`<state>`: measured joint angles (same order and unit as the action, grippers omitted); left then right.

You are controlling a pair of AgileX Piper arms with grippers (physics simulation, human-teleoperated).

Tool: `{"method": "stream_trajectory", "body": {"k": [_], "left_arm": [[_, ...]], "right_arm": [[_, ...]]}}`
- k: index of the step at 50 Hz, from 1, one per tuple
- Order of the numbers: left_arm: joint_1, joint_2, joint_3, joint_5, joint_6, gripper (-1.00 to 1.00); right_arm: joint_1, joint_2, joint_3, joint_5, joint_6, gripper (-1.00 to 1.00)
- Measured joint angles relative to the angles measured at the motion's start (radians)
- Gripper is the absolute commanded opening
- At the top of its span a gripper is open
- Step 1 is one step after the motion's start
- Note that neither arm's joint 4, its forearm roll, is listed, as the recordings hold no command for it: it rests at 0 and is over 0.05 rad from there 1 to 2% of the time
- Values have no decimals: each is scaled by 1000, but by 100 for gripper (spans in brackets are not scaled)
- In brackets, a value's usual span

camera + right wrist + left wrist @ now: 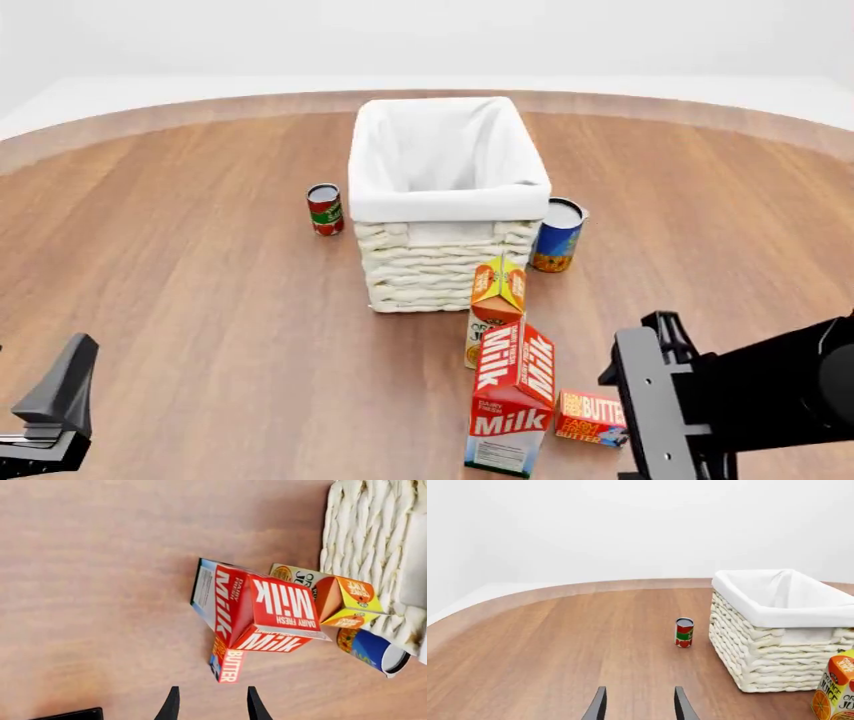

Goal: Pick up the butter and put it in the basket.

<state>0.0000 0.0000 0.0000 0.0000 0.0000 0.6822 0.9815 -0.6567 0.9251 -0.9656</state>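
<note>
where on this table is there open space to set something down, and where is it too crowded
Bare wood spreads left of the basket, past the red can, down to the left gripper. Crowded: the milk carton, juice carton, butter and blue can bunch together.

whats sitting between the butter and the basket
In the front view, the milk carton and, behind it, the orange juice carton stand between the butter and the basket.
</note>
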Motion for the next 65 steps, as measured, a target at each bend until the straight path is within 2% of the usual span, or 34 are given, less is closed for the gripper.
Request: {"method": "stream_trajectory", "body": {"k": [48, 65], "left_arm": [[0, 0, 0, 0, 0, 100], [0, 0, 0, 0, 0, 100]], "right_arm": [[-59, 45, 117, -158, 29, 100], [-104, 60, 139, -197, 4, 100]]}}
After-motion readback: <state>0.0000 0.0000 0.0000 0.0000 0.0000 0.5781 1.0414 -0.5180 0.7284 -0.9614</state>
